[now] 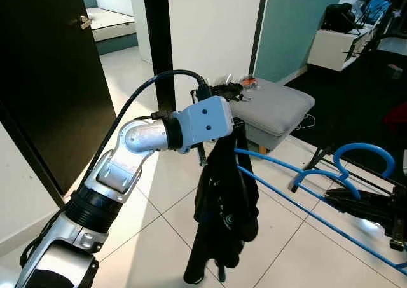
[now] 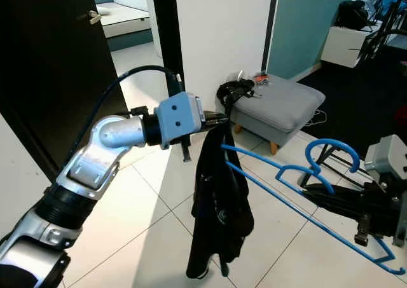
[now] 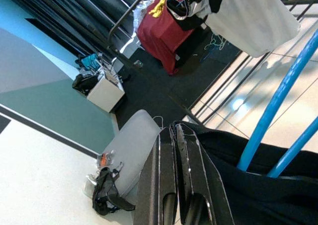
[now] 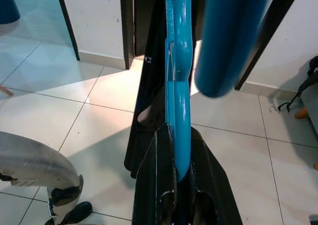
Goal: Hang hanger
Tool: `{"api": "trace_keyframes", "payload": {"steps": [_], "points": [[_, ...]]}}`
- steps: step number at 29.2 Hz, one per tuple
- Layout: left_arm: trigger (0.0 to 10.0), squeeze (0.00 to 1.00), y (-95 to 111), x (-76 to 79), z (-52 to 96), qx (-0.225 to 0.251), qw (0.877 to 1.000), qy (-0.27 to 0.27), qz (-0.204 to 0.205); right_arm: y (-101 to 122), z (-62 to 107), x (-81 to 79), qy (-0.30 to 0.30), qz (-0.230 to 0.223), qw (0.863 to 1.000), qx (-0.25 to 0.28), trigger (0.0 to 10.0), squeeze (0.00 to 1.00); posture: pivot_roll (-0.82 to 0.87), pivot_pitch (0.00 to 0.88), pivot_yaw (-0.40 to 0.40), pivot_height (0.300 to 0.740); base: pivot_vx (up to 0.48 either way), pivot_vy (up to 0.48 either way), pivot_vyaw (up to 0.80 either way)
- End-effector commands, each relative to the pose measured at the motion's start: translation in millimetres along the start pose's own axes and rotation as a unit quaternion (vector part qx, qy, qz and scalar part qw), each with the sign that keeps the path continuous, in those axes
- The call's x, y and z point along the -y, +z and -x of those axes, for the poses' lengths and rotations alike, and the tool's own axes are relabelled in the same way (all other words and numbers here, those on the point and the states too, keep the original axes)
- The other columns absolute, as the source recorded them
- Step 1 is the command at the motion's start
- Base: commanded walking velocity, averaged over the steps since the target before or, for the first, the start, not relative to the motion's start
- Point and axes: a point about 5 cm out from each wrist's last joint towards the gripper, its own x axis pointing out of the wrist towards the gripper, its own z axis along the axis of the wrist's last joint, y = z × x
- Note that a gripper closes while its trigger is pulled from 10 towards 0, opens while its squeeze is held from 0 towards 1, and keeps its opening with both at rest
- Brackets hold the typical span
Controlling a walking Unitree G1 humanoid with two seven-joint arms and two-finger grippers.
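Both eye views look forward and down from the head at the white tiled floor [image 1: 159, 237], sharing the grey cushioned footstool [image 1: 273, 107] straight ahead. The left wrist view looks along its black fingers [image 3: 169, 180] toward that footstool, some way off from it. The right wrist view faces along the blue plastic hanger [image 4: 179, 111], very near, away from the footstool.

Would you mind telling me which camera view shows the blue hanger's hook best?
The right eye view: the blue hanger shows whole, its hook curling above the right gripper. The left eye view shows the hook too, nearer the edge. The right wrist view blurs it close up; the left wrist view catches just two blue bars.
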Motion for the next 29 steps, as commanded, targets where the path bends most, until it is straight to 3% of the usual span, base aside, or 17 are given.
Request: {"api": "trace_keyframes", "payload": {"steps": [1, 6, 8, 9, 10, 11, 12, 13, 14, 16, 21, 23, 25, 29], "points": [[10.0, 0.0, 6.9, -0.5, -4.5, 0.013, 1.0, 0.004, 0.001, 1.9, -6.2, -2.0, 0.007, 0.008, 1.0, -0.002, 10.0, 0.0, 0.08, 0.0, 0.026, 0.74, 0.0, 0.0, 0.0], [10.0, 0.0, 14.0, 3.9, -10.1, 0.033, 0.999, -0.002, 0.024, 1.7, -10.8, 0.8, -0.003, 0.011, 1.0, -0.004, 10.0, 0.0, 0.08, 0.0, 0.026, 0.74, 0.0, 0.0, 0.0], [10.0, 0.0, 18.1, 5.8, -11.6, 0.047, 0.998, -0.005, 0.047, 1.8, -12.8, 3.5, -0.014, 0.013, 1.0, -0.004, 10.0, 0.0, 0.08, 0.0, 0.026, 0.74, 0.0, 0.0, 0.0], [10.0, 0.0, 23.1, 5.4, -12.6, 0.065, 0.995, -0.003, 0.081, 1.6, -15.4, 7.1, -0.028, 0.015, 0.999, -0.004, 10.0, 0.0, 0.08, 0.0, 0.028, 0.74, 0.0, 0.0, 0.0], [10.0, 0.0, 23.1, 5.4, -12.6, 0.065, 0.995, -0.003, 0.081, 1.6, -15.4, 7.1, -0.028, 0.015, 0.999, -0.004, 10.0, 0.0, 0.08, 0.0, 0.028, 0.74, 0.0, 0.0, 0.0], [10.0, 0.0, 27.5, 5.3, -13.2, 0.085, 0.989, -0.005, 0.123, 1.0, -18.8, 11.2, -0.045, 0.017, 0.999, -0.004, 10.0, 0.0, 0.08, 0.0, 0.028, 0.74, 0.0, 0.0, 0.0], [10.0, 0.0, 27.5, 5.3, -13.2, 0.085, 0.989, -0.005, 0.123, 1.0, -18.8, 11.2, -0.045, 0.017, 0.999, -0.004, 10.0, 0.0, 0.08, 0.0, 0.028, 0.74, 0.0, 0.0, 0.0], [10.0, 0.0, 32.1, 7.4, -13.6, 0.107, 0.979, -0.017, 0.175, -0.4, -24.1, 17.8, -0.073, 0.019, 0.997, -0.004, 10.0, 0.0, 0.08, 0.0, 0.027, 0.74, 0.0, 0.0, 0.0], [10.0, 0.0, 32.1, 7.4, -13.6, 0.107, 0.979, -0.017, 0.175, -0.4, -24.1, 17.8, -0.073, 0.019, 0.997, -0.004, 10.0, 0.0, 0.08, 0.0, 0.027, 0.74, 0.0, 0.0, 0.0], [10.0, 0.0, 36.8, 11.7, -14.7, 0.134, 0.959, -0.035, 0.249, -0.9, -33.9, 31.0, -0.126, 0.026, 0.992, -0.003, 10.0, 0.0, 0.08, 0.0, 0.033, 0.74, 0.0, 0.0, 0.0], [10.0, 0.0, 34.2, 16.9, -18.9, 0.138, 0.944, -0.038, 0.296, 5.9, -43.7, 40.2, -0.157, 0.017, 0.987, 0.033, 10.0, 0.0, 0.08, 0.0, 0.034, 0.74, 0.0, 0.0, 0.0], [10.0, 0.0, 26.4, 28.4, -27.7, 0.127, 0.938, -0.033, 0.32, 14.3, -61.3, 30.4, -0.11, 0.0, 0.99, 0.093, 10.0, 0.0, 0.08, 0.0, 0.033, 0.74, 0.0, 0.0, 0.0], [10.0, 0.0, 26.4, 28.4, -27.7, 0.127, 0.938, -0.033, 0.32, 14.3, -61.3, 30.4, -0.11, 0.0, 0.99, 0.093, 10.0, 0.0, 0.08, 0.0, 0.033, 0.74, 0.0, 0.0, 0.0], [10.0, 0.0, 23.3, 35.0, -37.7, 0.111, 0.939, -0.011, 0.325, 19.7, -79.3, 16.6, -0.054, -0.006, 0.991, 0.121, 10.0, 0.0, 0.08, 0.0, 0.031, 0.74, 0.0, 0.0, 0.0]]}}
